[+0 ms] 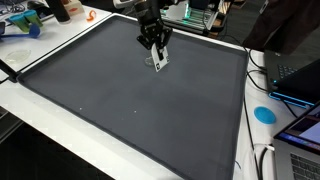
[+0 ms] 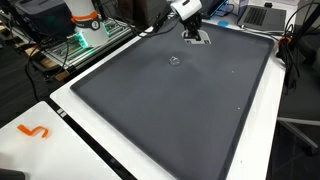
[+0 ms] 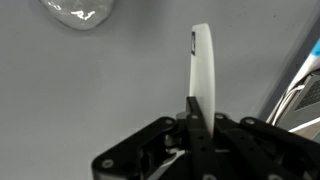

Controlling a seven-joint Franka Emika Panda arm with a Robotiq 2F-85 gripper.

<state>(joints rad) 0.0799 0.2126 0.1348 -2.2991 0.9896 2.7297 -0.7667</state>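
Observation:
My gripper is shut on a thin white flat object, which the wrist view shows edge-on, sticking out past the fingertips. In both exterior views the gripper is at the far part of a large dark grey mat. The white object hangs below it, well above the mat. A small clear plastic item lies on the mat a short way from the gripper.
The mat lies on a white table. A blue disc and laptops sit beside the mat. An orange piece lies on the white table edge. Clutter and cables line the back.

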